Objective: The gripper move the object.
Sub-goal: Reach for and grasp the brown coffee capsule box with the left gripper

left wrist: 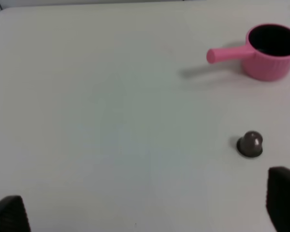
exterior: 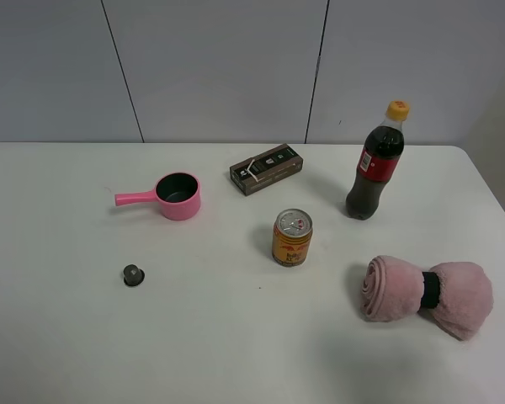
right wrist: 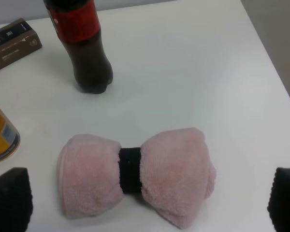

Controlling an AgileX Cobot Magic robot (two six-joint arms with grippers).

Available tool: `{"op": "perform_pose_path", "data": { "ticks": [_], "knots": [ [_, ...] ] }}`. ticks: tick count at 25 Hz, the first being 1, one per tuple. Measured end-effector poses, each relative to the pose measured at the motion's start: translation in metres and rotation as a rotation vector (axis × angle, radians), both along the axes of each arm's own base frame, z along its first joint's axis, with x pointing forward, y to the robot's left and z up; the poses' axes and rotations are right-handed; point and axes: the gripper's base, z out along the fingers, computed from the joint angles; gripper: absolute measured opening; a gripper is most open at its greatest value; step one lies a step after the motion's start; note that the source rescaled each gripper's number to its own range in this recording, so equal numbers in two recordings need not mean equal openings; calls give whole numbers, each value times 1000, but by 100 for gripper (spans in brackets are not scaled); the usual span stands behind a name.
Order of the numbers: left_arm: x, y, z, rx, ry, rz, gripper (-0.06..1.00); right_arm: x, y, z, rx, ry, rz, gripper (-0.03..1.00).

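The object, a long flat dark box [exterior: 267,168] with tan edges and white print, lies at the back middle of the white table [exterior: 236,337]. One end of it shows in the right wrist view [right wrist: 12,44]. Neither arm shows in the exterior high view. My left gripper [left wrist: 144,209] is open and empty, far from the box, with only its dark fingertips [left wrist: 282,198] in view above bare table. My right gripper [right wrist: 147,200] is open and empty, its fingertips [right wrist: 9,200] wide apart on either side of a pink towel roll, well short of the box.
A pink saucepan [exterior: 177,195] stands left of the box. A gold-red can [exterior: 292,237] stands in front of the box. A cola bottle [exterior: 376,164] stands to its right. A small dark capsule [exterior: 134,275] lies front left. The pink towel roll [exterior: 425,290] lies front right.
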Motion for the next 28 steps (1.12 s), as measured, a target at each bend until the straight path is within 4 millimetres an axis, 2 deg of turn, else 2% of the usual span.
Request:
{"op": "perform_pose_path", "data": {
  "ticks": [4,8,12,17,20,23,25,27,28],
  "knots": [
    [22,1,5,-26,134,-8,100,0,0,0,0,0,0,100],
    [64,3,21,-46,311,-14,100,0,0,0,0,0,0,100],
    [126,7,31,-42,490,-48,100,0,0,0,0,0,0,100],
    [216,7,56,13,561,-170,100,0,0,0,0,0,0,100],
    [268,-12,76,78,516,-280,100,0,0,0,0,0,0,100],
    [312,-40,90,145,469,-389,100,0,0,0,0,0,0,100],
    [340,-64,89,173,465,-465,100,0,0,0,0,0,0,100],
    [359,-87,88,176,471,-538,100,0,0,0,0,0,0,100],
    [370,-101,81,176,492,-586,100,0,0,0,0,0,0,100]
  ]
}}
